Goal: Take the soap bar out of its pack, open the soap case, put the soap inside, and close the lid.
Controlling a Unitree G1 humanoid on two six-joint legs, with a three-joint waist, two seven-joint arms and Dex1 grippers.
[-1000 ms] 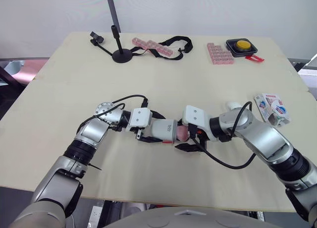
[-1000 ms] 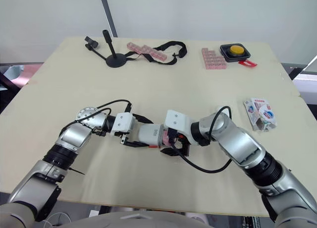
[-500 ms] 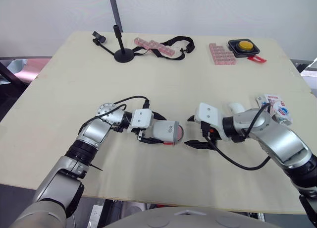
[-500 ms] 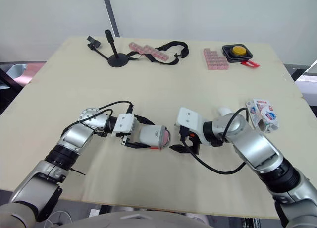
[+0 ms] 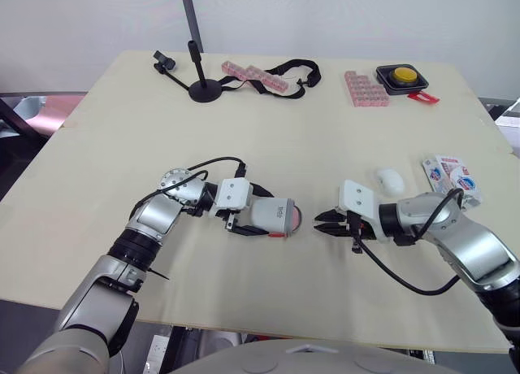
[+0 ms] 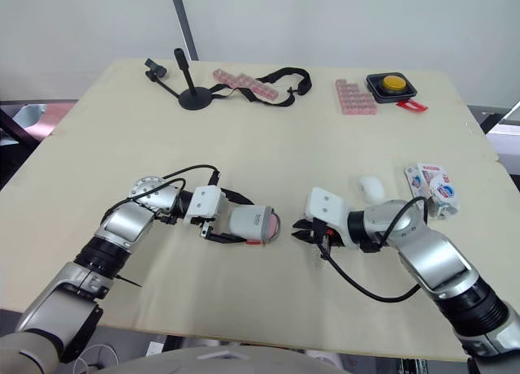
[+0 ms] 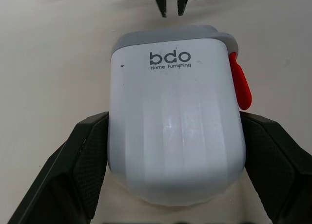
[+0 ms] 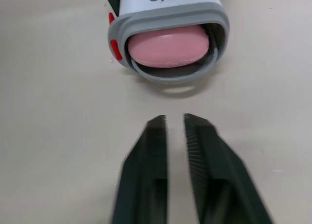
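Left hand (image 7: 173,121) pinches the soap case (image 5: 276,216), pink soap (image 8: 168,46) showing inside. Right hand (image 8: 174,120) sits near its mouth, empty, fingers nearly pressed together.

Head stereo overhead, wrists close, both viewing case (image 7: 175,131)

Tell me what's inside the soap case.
A pink soap bar sits inside the case, seen through its open end. Only the bar's front face shows; the rest is hidden by the case's white shell.
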